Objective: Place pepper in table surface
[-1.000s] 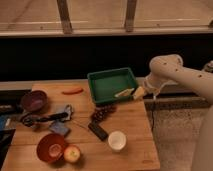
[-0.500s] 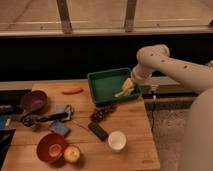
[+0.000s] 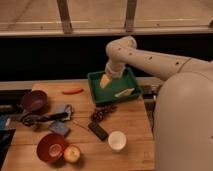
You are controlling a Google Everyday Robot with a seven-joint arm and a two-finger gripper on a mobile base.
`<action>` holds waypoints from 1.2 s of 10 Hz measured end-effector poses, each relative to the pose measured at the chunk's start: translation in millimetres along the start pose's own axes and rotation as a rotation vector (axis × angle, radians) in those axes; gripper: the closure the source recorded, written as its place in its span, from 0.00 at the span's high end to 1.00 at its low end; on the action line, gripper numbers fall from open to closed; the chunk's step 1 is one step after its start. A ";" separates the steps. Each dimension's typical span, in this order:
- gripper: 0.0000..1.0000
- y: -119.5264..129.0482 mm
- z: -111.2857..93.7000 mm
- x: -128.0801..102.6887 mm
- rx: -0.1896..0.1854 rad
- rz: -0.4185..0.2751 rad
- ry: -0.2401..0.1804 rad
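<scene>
The pepper is a slim red-orange piece lying on the table surface, a light-brown wooden top, just left of the green tray. My gripper hangs at the end of the white arm over the tray's left half, pointing down. It is open and holds nothing. The pepper lies to the gripper's left, apart from it.
A pale yellow piece lies in the tray. On the table are a purple bowl, a red bowl, an apple, a white cup, a black remote, dark grapes and a blue sponge.
The arm has swung left from beside the table's right edge, and the gripper now hangs over the left half of the tray. The pepper has not moved.
</scene>
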 end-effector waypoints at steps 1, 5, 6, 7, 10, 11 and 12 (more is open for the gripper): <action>0.70 -1.9 0.1 1.2 0.004 -0.001 0.002; 0.70 -2.4 -0.5 1.1 0.005 0.001 0.000; 0.70 -3.1 -0.2 2.1 0.004 0.002 0.000; 0.70 -4.4 -0.7 1.0 0.007 -0.005 -0.010; 0.70 -18.3 -12.0 -39.1 0.002 -0.080 -0.082; 0.70 -18.6 -14.3 -66.0 -0.011 -0.126 -0.109; 0.70 -18.4 -14.8 -88.6 -0.024 -0.163 -0.127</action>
